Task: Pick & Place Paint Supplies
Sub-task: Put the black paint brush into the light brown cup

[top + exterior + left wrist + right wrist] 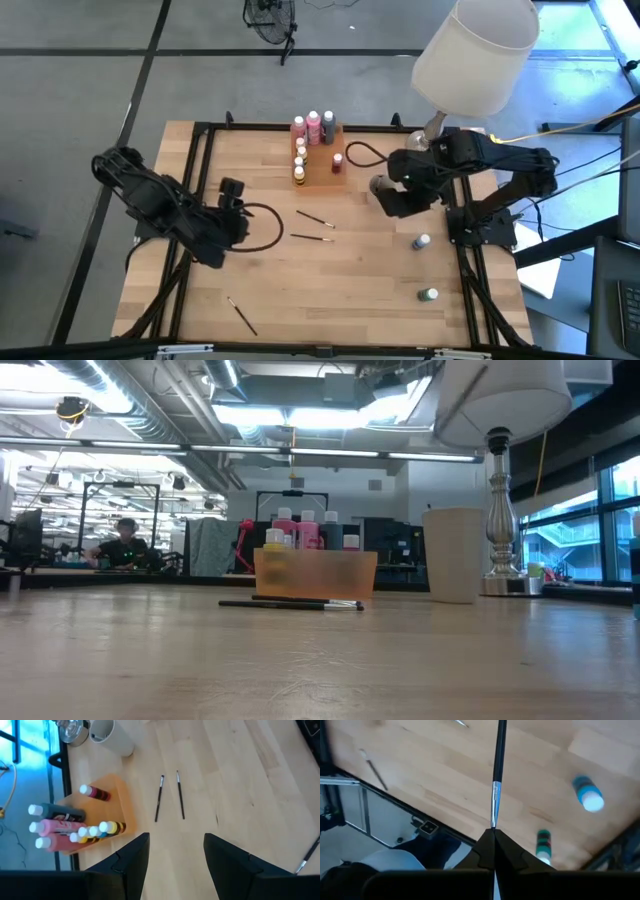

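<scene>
A pale wooden table (pixel 340 290) fills the view from above, grey floor around it and a white lamp shade (pixel 475 45) over its far right corner. At the left, the left gripper (pixel 172 857) hangs with its fingers well apart and nothing between them, facing two loose paintbrushes (pixel 315 228) at mid-table; a third brush (pixel 241 316) lies near the front left edge. Behind centre, the orange tray (pixel 325 165) already holds pink, grey, yellow and red bottles (pixel 312 128). Further right, the right gripper (pixel 493 834) is pinched closed on a held paintbrush (pixel 497 765), gripped at its very end, near the grey cup (pixel 379 184). That thin hold could let the brush pivot or slip, and it may miss the cup rim. Blue (pixel 421 241) and green bottles (pixel 428 294) remain on the table at the right.
</scene>
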Controlling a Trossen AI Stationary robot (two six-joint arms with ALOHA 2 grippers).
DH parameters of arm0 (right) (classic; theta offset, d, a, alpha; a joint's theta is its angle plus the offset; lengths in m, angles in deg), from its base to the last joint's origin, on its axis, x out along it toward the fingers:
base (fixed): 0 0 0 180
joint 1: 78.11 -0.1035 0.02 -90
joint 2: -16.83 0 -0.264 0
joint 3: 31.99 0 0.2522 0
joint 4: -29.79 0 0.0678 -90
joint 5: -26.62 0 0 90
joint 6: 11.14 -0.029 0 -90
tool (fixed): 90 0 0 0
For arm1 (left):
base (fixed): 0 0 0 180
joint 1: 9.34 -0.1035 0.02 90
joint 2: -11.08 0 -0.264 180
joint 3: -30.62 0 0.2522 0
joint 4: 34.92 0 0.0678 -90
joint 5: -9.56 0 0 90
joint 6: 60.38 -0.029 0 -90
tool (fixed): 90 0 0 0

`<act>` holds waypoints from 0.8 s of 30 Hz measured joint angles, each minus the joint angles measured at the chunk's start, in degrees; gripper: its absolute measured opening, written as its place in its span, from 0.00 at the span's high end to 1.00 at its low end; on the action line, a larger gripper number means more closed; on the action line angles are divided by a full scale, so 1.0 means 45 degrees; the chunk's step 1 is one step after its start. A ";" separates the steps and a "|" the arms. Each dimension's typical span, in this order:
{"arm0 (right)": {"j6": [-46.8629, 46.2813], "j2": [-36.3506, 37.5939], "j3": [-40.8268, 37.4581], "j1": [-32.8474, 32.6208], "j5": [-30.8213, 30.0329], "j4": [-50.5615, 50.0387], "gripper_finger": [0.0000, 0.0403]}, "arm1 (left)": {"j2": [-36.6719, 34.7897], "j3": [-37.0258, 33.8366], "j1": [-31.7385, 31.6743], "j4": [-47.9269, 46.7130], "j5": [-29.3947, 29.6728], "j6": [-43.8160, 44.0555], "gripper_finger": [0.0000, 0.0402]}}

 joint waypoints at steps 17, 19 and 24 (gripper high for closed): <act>0.0838 0.1084 -0.1718 0.2243 0.0797 -0.0008 1.00 | -0.0405 0.0000 0.0010 0.0009 0.0025 -0.0016 0.54; 0.1522 0.0955 -0.1723 0.2758 0.1062 -0.0004 1.00 | -0.0405 0.0000 0.0010 0.0009 0.0142 0.0179 0.54; 0.2788 0.0623 -0.1825 0.3481 0.1423 0.0022 1.00 | -0.0412 0.0000 0.0010 0.0009 0.0282 0.0822 0.54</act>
